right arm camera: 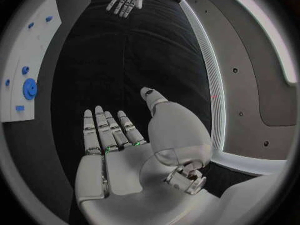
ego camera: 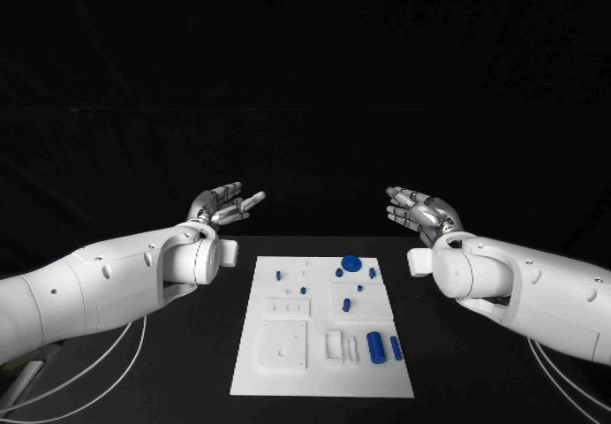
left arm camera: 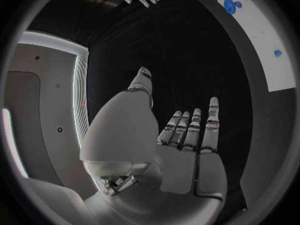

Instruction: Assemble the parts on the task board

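Both the left hand (ego camera: 227, 207) and the right hand (ego camera: 421, 211) wait with fingers wide and empty beyond the task board (ego camera: 382, 375), so no work shows yet, and next one must reach down for a blue part (ego camera: 376, 347).

My left hand (ego camera: 224, 206) and my right hand (ego camera: 421, 210) hang raised beyond the far end of the task board (ego camera: 255, 353), palms up, fingers apart and holding nothing, with open black table (ego camera: 191, 353) between them and along both long sides of the board, so I can come down on the board from either side. On the board itself the blue round part (ego camera: 350, 261) stands near the far edge, small blue pegs (ego camera: 345, 305) dot the middle, and two blue cylinders (ego camera: 377, 347) lie side by side near the right edge of the near half. The near left quarter holds only a low white square block (ego camera: 282, 346).
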Controlling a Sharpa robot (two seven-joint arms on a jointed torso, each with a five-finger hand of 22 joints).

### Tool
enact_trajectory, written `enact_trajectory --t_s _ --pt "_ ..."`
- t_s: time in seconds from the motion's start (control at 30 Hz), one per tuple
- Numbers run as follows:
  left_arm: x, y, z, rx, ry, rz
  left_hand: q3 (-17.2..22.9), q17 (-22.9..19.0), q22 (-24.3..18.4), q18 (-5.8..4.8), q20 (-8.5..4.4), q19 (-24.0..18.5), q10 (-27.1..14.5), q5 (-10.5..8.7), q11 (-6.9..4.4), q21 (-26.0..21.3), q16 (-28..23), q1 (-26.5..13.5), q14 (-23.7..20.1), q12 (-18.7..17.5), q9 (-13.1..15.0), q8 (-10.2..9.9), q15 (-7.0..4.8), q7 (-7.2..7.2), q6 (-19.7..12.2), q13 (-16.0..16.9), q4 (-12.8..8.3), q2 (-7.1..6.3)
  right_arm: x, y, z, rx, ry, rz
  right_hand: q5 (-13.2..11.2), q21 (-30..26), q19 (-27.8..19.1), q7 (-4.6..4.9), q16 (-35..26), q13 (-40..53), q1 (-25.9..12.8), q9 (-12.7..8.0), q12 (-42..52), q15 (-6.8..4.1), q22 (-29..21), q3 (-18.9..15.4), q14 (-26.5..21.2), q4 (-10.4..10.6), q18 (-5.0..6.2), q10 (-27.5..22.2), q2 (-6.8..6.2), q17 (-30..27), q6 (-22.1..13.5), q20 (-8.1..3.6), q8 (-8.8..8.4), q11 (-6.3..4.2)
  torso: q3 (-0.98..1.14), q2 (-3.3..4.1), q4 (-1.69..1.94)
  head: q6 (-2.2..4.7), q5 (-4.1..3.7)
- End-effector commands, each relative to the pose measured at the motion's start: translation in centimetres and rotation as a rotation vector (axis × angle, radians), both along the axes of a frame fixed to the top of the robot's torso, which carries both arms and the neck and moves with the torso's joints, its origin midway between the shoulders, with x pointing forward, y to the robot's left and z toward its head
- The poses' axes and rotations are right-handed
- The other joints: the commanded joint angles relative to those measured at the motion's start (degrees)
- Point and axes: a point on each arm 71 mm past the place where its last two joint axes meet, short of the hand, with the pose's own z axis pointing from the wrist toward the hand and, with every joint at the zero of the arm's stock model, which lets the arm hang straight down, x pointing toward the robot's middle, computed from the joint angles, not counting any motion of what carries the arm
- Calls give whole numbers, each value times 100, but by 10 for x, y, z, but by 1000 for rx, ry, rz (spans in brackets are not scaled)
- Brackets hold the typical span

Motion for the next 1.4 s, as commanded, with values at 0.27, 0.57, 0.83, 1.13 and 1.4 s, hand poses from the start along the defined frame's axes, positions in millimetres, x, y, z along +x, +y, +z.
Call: enact_trajectory --t_s 0.27,0.57,0.83,1.13,1.4 --pt "8 -1 2 -18 89 -88 7 14 18 145 32 158 118 24 26 41 34 252 110 41 12 42 16 28 116 15 67 -23 14 -3 6 2 126 243 -137 85 533 254 38 32 622 26 59 22 42 -5 403 -433 117 470 -106 23 354 -35 54 13 -2 0 0 -1 1" --pt "4 4 3 -2 63 -114 206 74 89 245 -47 724 849 29 198 244 133 303 1386 71 34 72 142 189 524 47 -41 288 29 -10 5 -217 21 214 -256 383 2855 96 92 124 883 95 134 -355 153 327 2863 -1092 116 2606 -253 114 2071 -454 116 -291 -1 40 -5 8 80" --pt "-7 -1 8 -8 36 -192 -66 167 175 -496 -930 1651 3519 30 260 836 222 -145 3743 177 137 212 -82 333 2456 143 -1344 1092 37 -6 4 -529 -89 302 -556 1001 4301 -112 341 132 841 157 159 -994 328 690 4534 -1370 142 3647 -418 358 3336 -1101 187 -646 15 175 89 76 26" --pt "-18 -9 16 -34 25 -281 -261 170 150 -578 -1094 1845 4059 31 153 1033 437 -134 4031 178 147 209 -224 318 2729 147 -1613 1320 41 4 6 -931 -220 335 -551 2295 5623 -212 2803 133 662 150 158 -1383 1053 568 5227 -1637 209 3922 -467 2037 3587 -1666 170 -823 74 381 244 138 -88" --pt "-28 -16 22 -55 20 -326 -310 169 125 -579 -1095 1825 4060 36 158 1074 464 -139 4014 179 158 251 -223 324 2969 147 -1682 1369 43 17 9 -1210 -332 326 -632 3016 5604 -219 4086 132 516 148 154 -1359 1791 914 4967 -1732 287 3859 -587 2868 3555 -1653 165 -820 115 513 330 122 -153"
